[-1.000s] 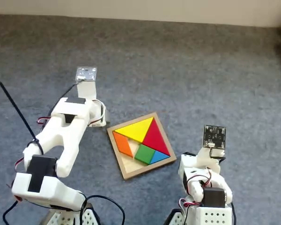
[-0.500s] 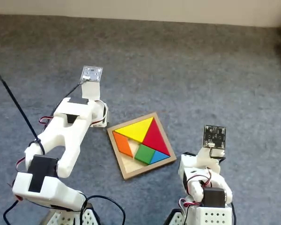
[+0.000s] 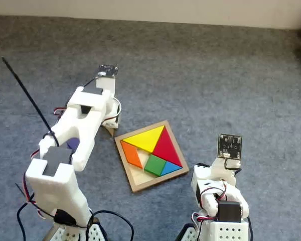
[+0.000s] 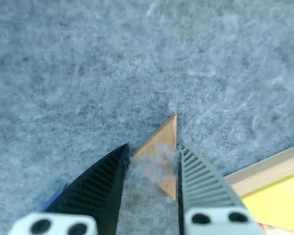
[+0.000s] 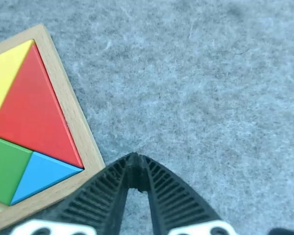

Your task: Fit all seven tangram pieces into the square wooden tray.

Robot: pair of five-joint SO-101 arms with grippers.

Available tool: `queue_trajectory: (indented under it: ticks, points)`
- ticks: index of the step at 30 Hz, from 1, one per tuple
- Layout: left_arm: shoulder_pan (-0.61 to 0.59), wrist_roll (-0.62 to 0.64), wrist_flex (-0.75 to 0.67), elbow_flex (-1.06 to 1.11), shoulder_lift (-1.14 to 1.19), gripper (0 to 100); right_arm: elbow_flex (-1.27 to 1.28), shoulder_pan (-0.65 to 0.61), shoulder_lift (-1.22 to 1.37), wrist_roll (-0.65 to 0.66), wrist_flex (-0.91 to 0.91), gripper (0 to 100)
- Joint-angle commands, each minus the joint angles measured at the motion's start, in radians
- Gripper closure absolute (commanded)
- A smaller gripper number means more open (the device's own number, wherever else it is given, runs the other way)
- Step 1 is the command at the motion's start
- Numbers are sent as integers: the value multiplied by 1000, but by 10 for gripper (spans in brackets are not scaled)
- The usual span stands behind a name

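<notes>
The square wooden tray point(image 3: 163, 181) lies on grey, fuzzy carpet point(image 3: 215, 75) between the arms, holding flat yellow point(image 3: 148, 138) and red point(image 3: 166, 146) triangles, an orange parallelogram point(image 3: 132, 153), a green square point(image 3: 154, 164) and a small blue triangle point(image 3: 169, 168), with bare wood at its near-left side. Just off its left corner the left gripper point(image 4: 153, 147) pinches a tan triangle point(image 4: 161, 152) between ribbed fingers, while a purple piece point(image 3: 72, 144) peeks from under that arm. The right gripper point(image 5: 137, 171) hangs closed, tips meeting, over carpet beside the tray's right corner.

Soft, even light — faint, short shadows
</notes>
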Motion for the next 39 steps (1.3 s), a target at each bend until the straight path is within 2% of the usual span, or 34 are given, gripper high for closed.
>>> queue_trajectory:
  ticks: [1, 6, 13, 21, 29, 32, 39]
  points:
    - [15, -57, 26, -84, 36, 958, 140, 12, -13, -9, 7, 993]
    - [15, -222, 32, -90, 31, 990, 140, 12, -13, -9, 7, 993]
    - [16, -261, 69, -84, -134, 985, 140, 12, -13, -9, 7, 993]
    - [128, -657, 181, -82, -275, 989, 140, 12, -13, -9, 7, 993]
    - [283, -922, 287, -82, -272, 989, 140, 12, -13, -9, 7, 993]
    - [329, -961, 305, -82, -272, 989, 140, 12, -13, -9, 7, 993]
    - [444, -962, 311, -81, -271, 987, 140, 12, -13, -9, 7, 993]
